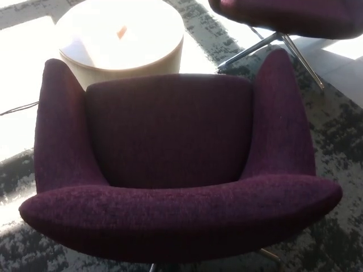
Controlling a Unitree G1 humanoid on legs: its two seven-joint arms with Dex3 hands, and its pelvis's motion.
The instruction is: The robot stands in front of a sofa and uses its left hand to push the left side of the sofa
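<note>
A dark purple upholstered sofa chair [170, 147] fills most of the head view, seen from above. Its wide backrest [176, 212] curves across the bottom of the picture. The left armrest [57, 124] rises at picture left and the right armrest [281, 119] at picture right, with the seat cushion [167, 127] between them. No part of either arm or hand shows in the picture.
A round cream side table [122, 37] with a small orange object [121, 32] on top stands just beyond the sofa. A second purple chair [295, 14] on metal legs [283, 48] is at the upper right. Dark patterned carpet [334, 130] lies underneath, and a thin cable [17, 109] runs at the left.
</note>
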